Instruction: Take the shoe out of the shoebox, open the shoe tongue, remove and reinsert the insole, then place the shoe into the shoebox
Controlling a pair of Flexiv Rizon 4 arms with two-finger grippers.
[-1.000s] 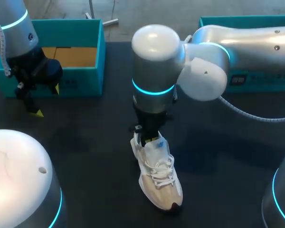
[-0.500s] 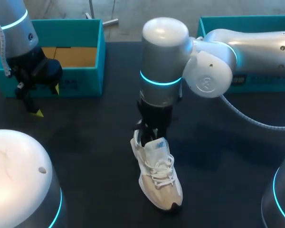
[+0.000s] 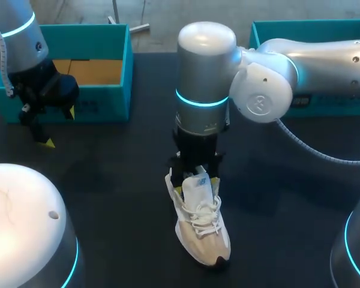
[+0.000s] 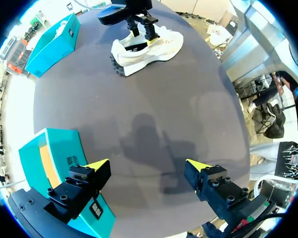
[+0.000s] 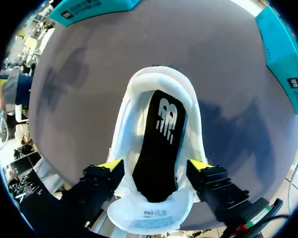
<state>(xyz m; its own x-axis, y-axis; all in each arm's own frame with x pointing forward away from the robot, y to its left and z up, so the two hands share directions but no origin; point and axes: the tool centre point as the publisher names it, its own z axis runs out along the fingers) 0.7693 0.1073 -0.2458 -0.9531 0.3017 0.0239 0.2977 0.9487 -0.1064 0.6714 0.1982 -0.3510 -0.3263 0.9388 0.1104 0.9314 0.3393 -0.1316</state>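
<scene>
A white shoe (image 3: 201, 227) stands on the dark table, toe toward the front edge, its tongue (image 3: 198, 185) lifted. My right gripper (image 3: 195, 174) hangs open right over the shoe's mouth. In the right wrist view its fingers (image 5: 111, 166) straddle the shoe (image 5: 134, 124) at the tongue (image 5: 151, 214), and the black insole (image 5: 161, 144) lies flat inside. My left gripper (image 3: 59, 127) stands open in front of the open teal shoebox (image 3: 96, 103) at the back left, holding nothing. From the left wrist, the shoe (image 4: 154, 47) lies far ahead of that gripper (image 4: 148, 164).
A second teal box (image 3: 312, 27) sits at the back right behind my right arm. The shoebox (image 4: 42, 163) is close beside my left gripper. Bare dark table surrounds the shoe.
My right gripper has opened above the shoe's mouth, after its wrist shifted slightly right. The left arm has kept still.
</scene>
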